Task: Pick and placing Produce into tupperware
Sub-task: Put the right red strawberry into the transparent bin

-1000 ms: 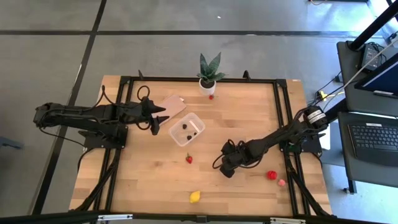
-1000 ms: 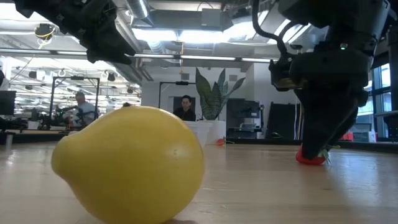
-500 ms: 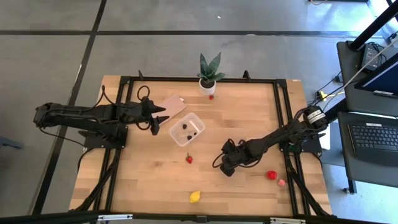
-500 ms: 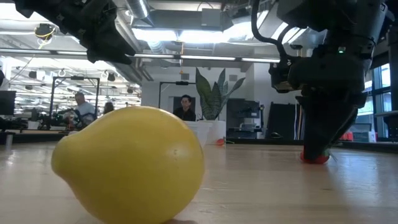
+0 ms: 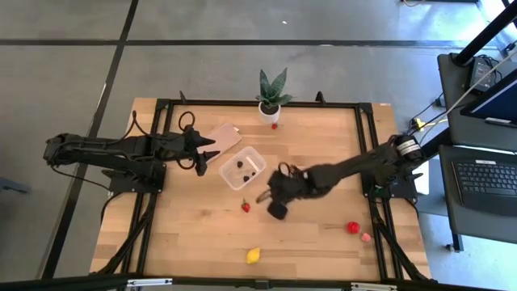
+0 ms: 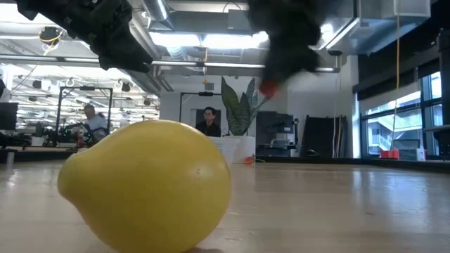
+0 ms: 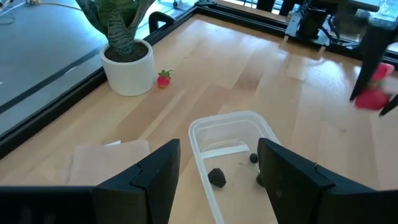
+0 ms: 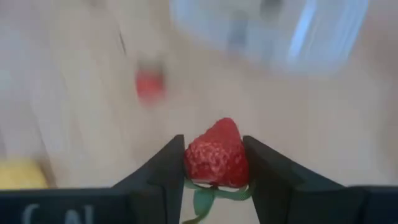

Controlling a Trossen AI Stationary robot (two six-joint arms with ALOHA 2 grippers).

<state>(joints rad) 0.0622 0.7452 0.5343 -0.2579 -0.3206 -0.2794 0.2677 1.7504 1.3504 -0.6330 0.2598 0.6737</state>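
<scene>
Right gripper (image 8: 214,163): fingers closed on a red strawberry (image 8: 216,154), raised above the table (image 5: 323,137), just beside the tupperware (image 5: 242,167) on its lemon-facing side. Left gripper (image 7: 217,165): fingers apart, nothing between them, at the tupperware's opposite side near a tan sheet (image 5: 222,137). Tupperware holds dark berries (image 7: 216,177). Second strawberry (image 5: 245,206) just beside it; lemon (image 5: 254,255) beyond that; red round fruit (image 5: 353,227) well apart; potted plant (image 5: 270,95) behind.

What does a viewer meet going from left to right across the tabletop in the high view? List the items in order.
Left gripper → tupperware → right gripper holding a strawberry → red round fruit → pink piece.
</scene>
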